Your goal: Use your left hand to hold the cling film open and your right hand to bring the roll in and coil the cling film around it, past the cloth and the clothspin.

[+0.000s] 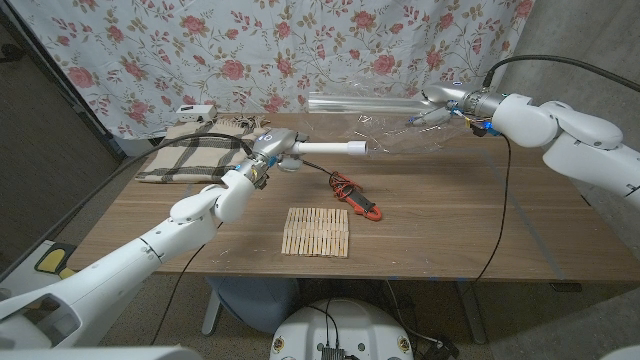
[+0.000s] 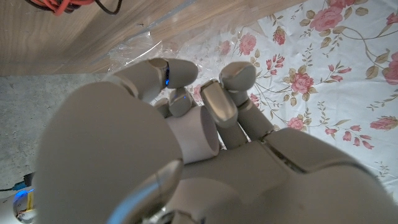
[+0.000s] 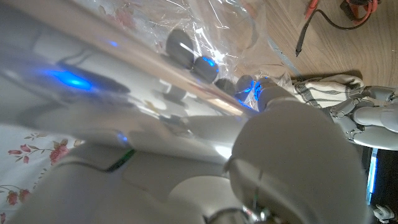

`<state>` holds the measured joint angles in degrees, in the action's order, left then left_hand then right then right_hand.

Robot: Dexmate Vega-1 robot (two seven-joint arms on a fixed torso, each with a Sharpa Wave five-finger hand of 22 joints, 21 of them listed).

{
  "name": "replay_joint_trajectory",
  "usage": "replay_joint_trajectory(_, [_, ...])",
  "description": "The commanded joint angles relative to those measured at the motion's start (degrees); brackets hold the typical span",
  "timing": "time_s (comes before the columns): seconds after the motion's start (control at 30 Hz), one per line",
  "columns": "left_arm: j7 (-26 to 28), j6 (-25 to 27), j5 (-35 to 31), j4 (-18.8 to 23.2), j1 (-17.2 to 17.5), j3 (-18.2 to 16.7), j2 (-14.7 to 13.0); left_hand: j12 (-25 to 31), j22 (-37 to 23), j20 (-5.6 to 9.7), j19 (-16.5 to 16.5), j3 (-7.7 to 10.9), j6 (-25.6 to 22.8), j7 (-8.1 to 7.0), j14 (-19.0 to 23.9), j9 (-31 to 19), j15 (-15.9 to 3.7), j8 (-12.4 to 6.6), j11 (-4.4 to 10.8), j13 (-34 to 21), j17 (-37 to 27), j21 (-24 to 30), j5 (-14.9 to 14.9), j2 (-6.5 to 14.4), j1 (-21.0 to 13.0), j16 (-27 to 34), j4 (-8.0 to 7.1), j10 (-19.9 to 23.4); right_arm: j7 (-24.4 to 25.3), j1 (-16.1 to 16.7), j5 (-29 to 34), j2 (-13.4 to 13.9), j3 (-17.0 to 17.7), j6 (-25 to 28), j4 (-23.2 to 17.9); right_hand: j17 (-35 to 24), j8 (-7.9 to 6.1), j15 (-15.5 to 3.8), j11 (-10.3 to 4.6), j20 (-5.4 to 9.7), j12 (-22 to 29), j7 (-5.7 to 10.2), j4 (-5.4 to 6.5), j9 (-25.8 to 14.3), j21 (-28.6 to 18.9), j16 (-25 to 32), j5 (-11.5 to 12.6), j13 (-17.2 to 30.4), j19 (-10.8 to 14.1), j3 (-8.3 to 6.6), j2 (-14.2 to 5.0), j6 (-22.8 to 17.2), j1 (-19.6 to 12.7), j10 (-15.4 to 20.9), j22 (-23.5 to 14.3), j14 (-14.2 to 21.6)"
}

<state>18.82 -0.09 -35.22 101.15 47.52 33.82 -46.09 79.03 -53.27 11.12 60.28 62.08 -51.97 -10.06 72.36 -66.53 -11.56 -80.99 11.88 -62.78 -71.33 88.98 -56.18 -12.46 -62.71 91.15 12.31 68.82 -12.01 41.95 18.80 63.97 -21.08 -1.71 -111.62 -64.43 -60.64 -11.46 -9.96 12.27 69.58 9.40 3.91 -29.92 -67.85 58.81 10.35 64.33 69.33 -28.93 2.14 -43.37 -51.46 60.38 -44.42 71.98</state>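
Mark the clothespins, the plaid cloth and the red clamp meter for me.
clothespins point(image 1: 316, 231), head view, middle of the wooden row on the table.
plaid cloth point(image 1: 190, 160), head view, middle of the folded fabric.
red clamp meter point(image 1: 364, 204), head view, on its red body.

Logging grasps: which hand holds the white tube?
The left hand grips the white tube; the right hand holds the clear cling film instead.

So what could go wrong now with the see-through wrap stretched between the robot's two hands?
The thin clear cling film might tear or bunch, because it already looks crinkled where it spans from the left hand, gripping the white tube, to the right hand. It could also sag and catch the red clamp meter with its black leads lying on the table under it.
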Motion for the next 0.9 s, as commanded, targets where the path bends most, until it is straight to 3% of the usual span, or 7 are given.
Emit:
replay_joint_trajectory(0.03, [-3.5, 4.5, 0.5, -0.8, -1.7, 1.8, 3.4, 11.9, 0.1, 0.04, 0.5, -0.43, 0.4, 0.2, 0.3, -5.3, -0.09, -10.3, -0.01, -8.7, -0.1, -0.1, -0.3, 0.0, -1.1, -0.2, 0.0, 0.8, 0.6, 1.9, -0.9, 0.7, 1.5, -0.1, -2.6, -6.8, -0.47, -0.64, -0.61, 0.14, 20.5, -0.25, -0.17, 0.0, -0.6, 30.8, 0.0, 6.9, 0.2, -0.61, -10.72, -0.1, 11.6, 1.1, -0.2, 1.4])
replay_joint_trajectory(0.17, [-2.5, 8.1, -0.1, -1.0, -1.9, 2.5, 5.5, 11.9, 0.1, 0.0, 1.2, -0.55, 0.5, 0.41, 0.5, -5.3, -0.08, -10.29, 0.0, -8.7, 0.0, 0.3, -0.3, 0.1, -1.4, -0.3, -0.07, 0.8, 0.6, 2.5, -0.9, 1.1, 2.0, -0.1, -3.2, -6.8, -0.56, -0.64, -0.62, 0.14, 20.5, -0.07, -0.23, 0.0, -0.8, 30.8, 0.0, 6.9, 0.1, -0.85, -10.7, 0.0, 11.8, 1.1, -0.2, 1.4])
replay_joint_trajectory(0.37, [-2.4, 7.5, 0.1, -2.6, -3.8, 4.1, 6.3, 11.9, -0.9, -0.03, 1.2, -0.43, 0.5, 0.43, 0.8, -5.3, -0.02, -10.32, 0.02, -8.7, 0.0, 0.5, -0.4, 0.1, -1.6, -0.2, -0.11, 1.0, 0.9, 3.0, -0.8, 1.4, 2.6, -0.5, -4.1, -6.8, -0.68, -0.64, -0.63, 0.14, 20.5, -0.12, -0.28, 0.0, -0.9, 30.8, 0.0, 6.9, 0.1, -1.06, -10.68, 0.0, 12.0, 1.1, -0.2, 1.5])
replay_joint_trajectory(0.8, [-4.6, 3.2, 2.0, -6.3, -7.7, 6.4, 7.0, 11.9, -1.4, -0.02, 1.3, -0.47, 0.3, 0.38, 1.0, -5.3, 0.02, -10.3, 0.0, -8.7, 0.0, 0.1, -0.4, 0.1, -1.7, -0.3, -0.14, 1.1, 0.6, 2.5, 0.0, 0.9, 2.7, -2.9, -5.3, -6.8, -1.02, -0.64, -0.62, 0.14, 20.5, -0.38, -0.6, 0.4, -1.4, 30.8, -0.1, 6.9, 0.0, -1.99, -10.59, -0.1, 12.7, 1.3, -0.2, 1.6])
replay_joint_trajectory(0.9, [-7.0, 0.5, 6.0, -7.9, -8.7, 6.2, 7.6, 11.9, -1.8, 0.03, 1.2, -0.52, 0.3, 0.37, 1.0, -5.3, 0.01, -10.3, 0.01, -8.7, 0.0, 0.2, -0.4, 0.2, -1.7, -0.3, -0.14, 1.1, 0.4, 2.3, 0.2, 0.8, 2.7, -3.3, -5.6, -6.8, -1.1, -0.63, -0.62, 0.14, 20.5, -0.28, -0.67, 0.4, -1.4, 30.8, -0.1, 6.9, -0.1, -2.19, -10.59, -0.1, 12.8, 1.3, -0.1, 1.6])
